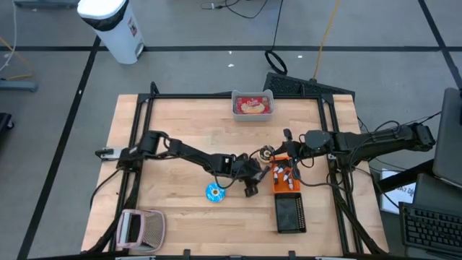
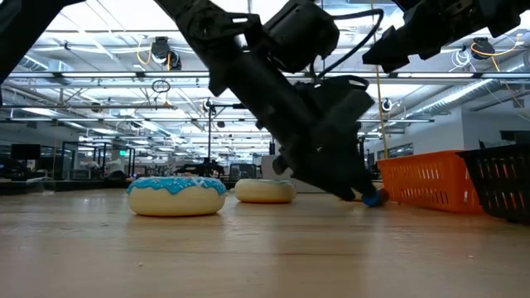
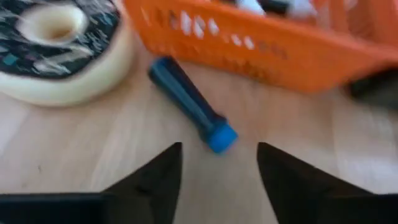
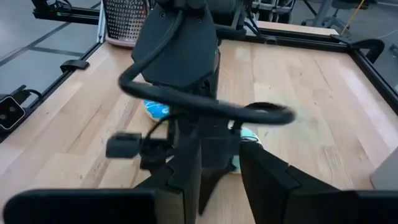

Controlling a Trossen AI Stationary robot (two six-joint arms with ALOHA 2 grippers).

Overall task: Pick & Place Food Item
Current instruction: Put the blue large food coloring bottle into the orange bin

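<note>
A blue-frosted donut (image 1: 215, 192) (image 2: 175, 195) lies flat on the table, left of my left gripper (image 1: 250, 185). A second donut with dark icing (image 3: 56, 50) (image 1: 264, 153) lies flat beside the orange basket (image 3: 267, 43) (image 1: 286, 180). A blue marker (image 3: 193, 104) lies on the wood between that donut and the basket. My left gripper (image 3: 219, 149) stands open, slanting down, with its fingertips just short of the marker's capped end and nothing between them. My right gripper (image 4: 221, 171) (image 1: 287, 139) hovers higher, behind the orange basket, with its fingers apart and nothing between them.
A black basket (image 1: 290, 214) stands against the orange one's near side. A clear tray of food (image 1: 253, 105) sits at the far edge, and a pink-and-grey basket (image 1: 141, 228) at the near left corner. In the right wrist view my left arm (image 4: 180, 50) fills the space ahead.
</note>
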